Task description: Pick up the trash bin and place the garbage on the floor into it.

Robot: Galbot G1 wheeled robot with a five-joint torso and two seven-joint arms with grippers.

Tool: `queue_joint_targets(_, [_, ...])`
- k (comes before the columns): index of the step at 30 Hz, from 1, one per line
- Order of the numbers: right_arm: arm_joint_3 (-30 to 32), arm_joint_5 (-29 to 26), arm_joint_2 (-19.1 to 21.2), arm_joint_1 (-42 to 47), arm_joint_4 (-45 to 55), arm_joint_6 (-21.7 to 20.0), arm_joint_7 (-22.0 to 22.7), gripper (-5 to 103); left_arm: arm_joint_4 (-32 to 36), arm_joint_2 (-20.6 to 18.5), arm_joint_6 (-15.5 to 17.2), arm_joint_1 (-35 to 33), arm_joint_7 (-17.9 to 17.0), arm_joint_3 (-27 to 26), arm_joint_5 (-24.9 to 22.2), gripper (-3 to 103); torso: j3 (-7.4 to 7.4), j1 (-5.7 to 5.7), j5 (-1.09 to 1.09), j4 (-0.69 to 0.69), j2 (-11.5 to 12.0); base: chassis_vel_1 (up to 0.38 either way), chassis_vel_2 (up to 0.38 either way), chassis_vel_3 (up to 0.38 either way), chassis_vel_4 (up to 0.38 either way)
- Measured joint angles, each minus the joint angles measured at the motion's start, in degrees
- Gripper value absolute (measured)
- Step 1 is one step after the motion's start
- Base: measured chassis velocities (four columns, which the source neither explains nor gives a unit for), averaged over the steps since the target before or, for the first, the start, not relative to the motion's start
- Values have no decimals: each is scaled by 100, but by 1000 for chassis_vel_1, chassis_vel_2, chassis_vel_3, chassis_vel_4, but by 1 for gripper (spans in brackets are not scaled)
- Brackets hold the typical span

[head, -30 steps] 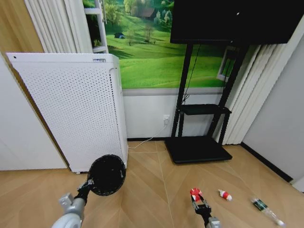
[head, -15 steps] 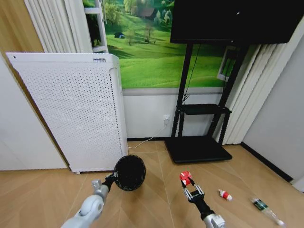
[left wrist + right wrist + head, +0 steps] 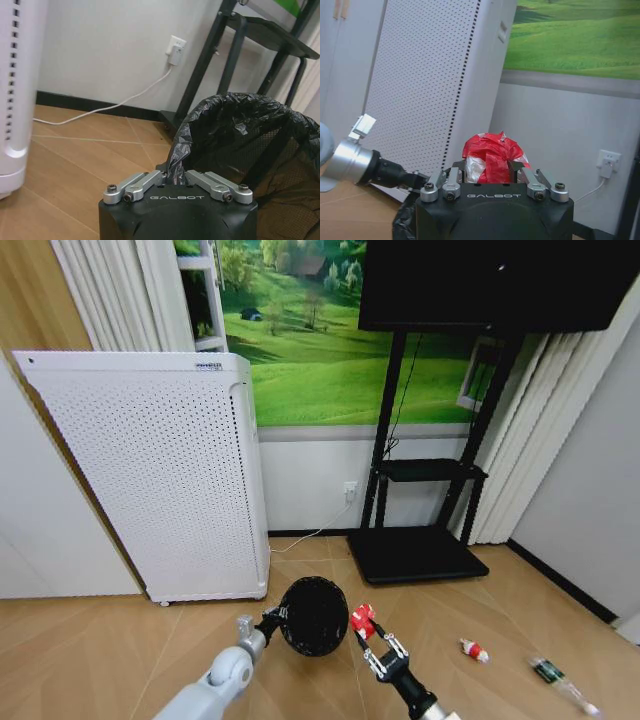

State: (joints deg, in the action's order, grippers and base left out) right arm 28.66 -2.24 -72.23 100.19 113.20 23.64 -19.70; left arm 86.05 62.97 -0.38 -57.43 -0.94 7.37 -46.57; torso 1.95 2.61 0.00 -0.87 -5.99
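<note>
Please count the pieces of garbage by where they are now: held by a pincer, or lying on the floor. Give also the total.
Held in the right pincer: 1, the crumpled red-and-white wrapper
Lying on the floor: 2, the small red-and-white tube-like piece and the clear plastic bottle
Total: 3

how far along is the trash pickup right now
Done: the left pincer has the trash bin lifted by its rim. In hand: the right pincer holds the red-and-white wrapper beside the bin. Left: the tube-like piece and bottle lie on the floor.
</note>
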Motion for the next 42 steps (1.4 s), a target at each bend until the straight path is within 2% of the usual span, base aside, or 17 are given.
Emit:
queue_joint_targets(7, [-378, 59, 32, -121, -204, 174, -301, 43, -6, 84, -13, -91, 215, 159, 241, 3, 0, 0, 0, 0, 0, 0, 0, 0, 0])
queue_joint_targets(11, [-520, 111, 25, -172, -304, 214, -321, 43, 91, 79, -14, -137, 307, 189, 310, 3, 0, 0, 0, 0, 0, 0, 0, 0, 0])
queue_joint_targets(24, [-745, 264, -115, -500, -739, 83, 69, 41, 698, -218, -3, -627, 388, -97, 308, 3, 0, 0, 0, 0, 0, 0, 0, 0, 0])
queue_joint_targets(25, [-761, 287, -123, -506, -750, 74, 102, 57, 757, -244, -3, -701, 397, -149, 309, 3, 0, 0, 0, 0, 0, 0, 0, 0, 0])
queue_joint_targets(29, [-795, 327, -125, -502, -752, 56, 171, 57, 820, -281, -7, -820, 422, -227, 325, 3, 0, 0, 0, 0, 0, 0, 0, 0, 0])
queue_joint_targets(30, [-800, 346, -125, -494, -753, 43, 206, 68, 840, -296, -10, -871, 434, -266, 341, 3, 0, 0, 0, 0, 0, 0, 0, 0, 0])
queue_joint_targets(31, [-800, 346, -125, -494, -753, 43, 206, 68, 840, -296, -10, -871, 434, -266, 341, 3, 0, 0, 0, 0, 0, 0, 0, 0, 0])
queue_joint_targets(32, [-801, 359, -126, -493, -753, 34, 232, 79, 854, -300, -15, -901, 438, -295, 347, 3, 0, 0, 0, 0, 0, 0, 0, 0, 0])
queue_joint_targets(34, [-800, 359, -126, -489, -749, 31, 247, 79, 866, -300, -15, -916, 439, -309, 348, 3, 0, 0, -1, 0, 0, 0, 0, 0, 0])
queue_joint_targets(35, [-798, 359, -124, -484, -741, 31, 254, 90, 873, -296, -16, -927, 436, -330, 347, 3, 0, 0, 0, -1, 0, 0, 0, 0, 0])
queue_joint_targets(37, [-787, 357, -122, -479, -728, 75, 275, 90, 877, -281, -16, -946, 417, -364, 347, 3, 0, 0, 0, -1, 0, 0, 0, 0, 0])
queue_joint_targets(38, [-747, 353, -132, -471, -679, 210, 296, 98, 886, -255, -17, -986, 379, -433, 338, 3, 0, 0, 0, -1, 0, 0, 0, 0, 0])
queue_joint_targets(42, [-531, 94, -173, -400, -365, 348, 323, 100, 948, -192, -10, -1168, 208, -719, 160, 3, 0, 0, -1, -1, 0, 0, 0, 0, 0])
